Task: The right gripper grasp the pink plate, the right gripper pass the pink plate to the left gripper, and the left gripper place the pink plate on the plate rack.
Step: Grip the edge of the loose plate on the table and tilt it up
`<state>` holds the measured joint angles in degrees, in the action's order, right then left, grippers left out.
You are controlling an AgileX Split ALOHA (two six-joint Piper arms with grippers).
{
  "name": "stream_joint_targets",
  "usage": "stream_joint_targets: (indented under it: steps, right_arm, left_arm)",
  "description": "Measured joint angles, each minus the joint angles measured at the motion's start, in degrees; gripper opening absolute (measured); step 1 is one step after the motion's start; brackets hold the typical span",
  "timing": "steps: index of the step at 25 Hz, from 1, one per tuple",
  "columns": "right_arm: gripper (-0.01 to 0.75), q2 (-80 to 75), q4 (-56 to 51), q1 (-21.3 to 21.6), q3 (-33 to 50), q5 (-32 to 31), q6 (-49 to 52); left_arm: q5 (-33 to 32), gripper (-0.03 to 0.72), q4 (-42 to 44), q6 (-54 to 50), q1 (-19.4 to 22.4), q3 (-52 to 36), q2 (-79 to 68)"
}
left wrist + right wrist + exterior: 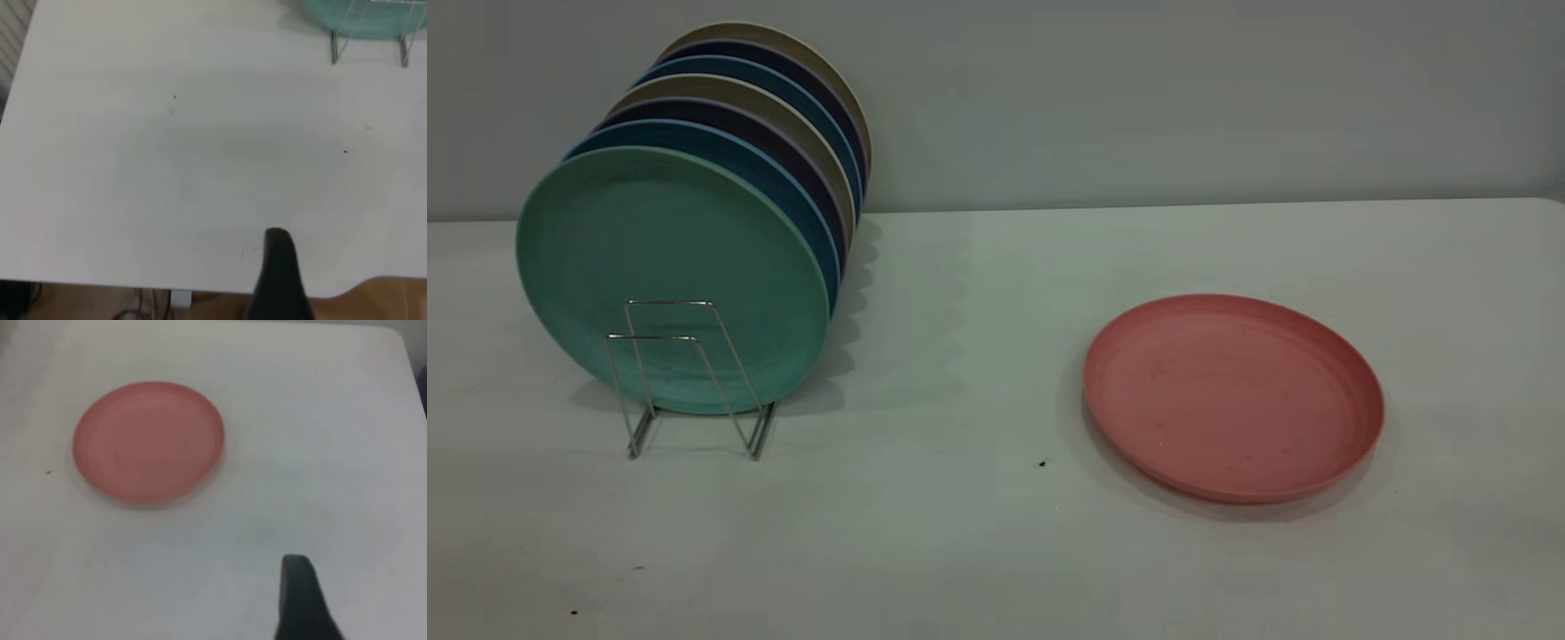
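Observation:
The pink plate (pixel 1232 396) lies flat on the white table at the right, with nothing touching it. It also shows in the right wrist view (pixel 148 440), well away from my right gripper (pixel 300 593), of which only a dark tip shows above bare table. The plate rack (pixel 685 378) stands at the left, its two front wire loops empty; its feet show in the left wrist view (pixel 368 41). My left gripper (pixel 280 270) shows only as a dark tip over the table's near edge, far from the rack. Neither gripper is in the exterior view.
A green plate (pixel 671 276) stands upright in the rack, with several blue and beige plates (pixel 783 116) behind it. The table (pixel 960 356) runs between rack and pink plate. A wall stands behind. The table's rounded edge shows in the left wrist view (pixel 347 290).

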<state>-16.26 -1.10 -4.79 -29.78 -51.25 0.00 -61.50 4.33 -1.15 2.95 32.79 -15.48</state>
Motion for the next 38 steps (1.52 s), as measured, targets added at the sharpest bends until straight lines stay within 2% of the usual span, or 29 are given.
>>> stream_joint_targets:
  steps: [4, 8, 14, 18, 23, 27, 32, 38]
  right_arm:
    - [0.506, -15.44, -2.70, 0.00, -2.38, 6.53, -0.59]
    - [0.510, -30.45, -3.84, 0.00, -5.38, 12.98, -2.62]
    - [0.510, -51.67, -11.29, 0.00, -7.71, 21.14, -6.28]
    - [0.510, -63.43, -22.82, 0.00, -8.48, 26.41, -15.68]
    - [0.510, -76.89, -39.07, 0.24, -12.91, 24.38, -32.34]
    - [0.510, -88.37, -49.16, 2.96, -17.70, 20.26, -40.32]
    - [0.510, -99.48, -59.17, 10.36, -24.48, 16.31, -47.66]
    - [0.510, -107.74, -65.35, 14.32, -30.78, 15.00, -52.01]
  left_arm:
    - [6.08, 0.633, -2.55, 1.15, 0.00, 5.50, -14.39]
    - [12.37, 0.631, -10.29, 8.86, 0.00, 11.60, -28.03]
    - [19.38, 0.614, -30.69, 26.79, -0.39, 16.16, -45.76]
    - [22.19, 0.602, -44.30, 40.85, -4.77, 17.79, -55.69]
    - [25.60, 0.593, -47.99, 45.45, -13.25, 20.23, -68.08]
    - [27.11, 0.593, -48.03, 45.75, -18.49, 21.42, -76.45]
    - [28.03, 0.593, -48.18, 45.93, -20.96, 21.88, -79.19]
    - [29.25, 0.592, -48.71, 46.05, -21.02, 21.95, -79.19]
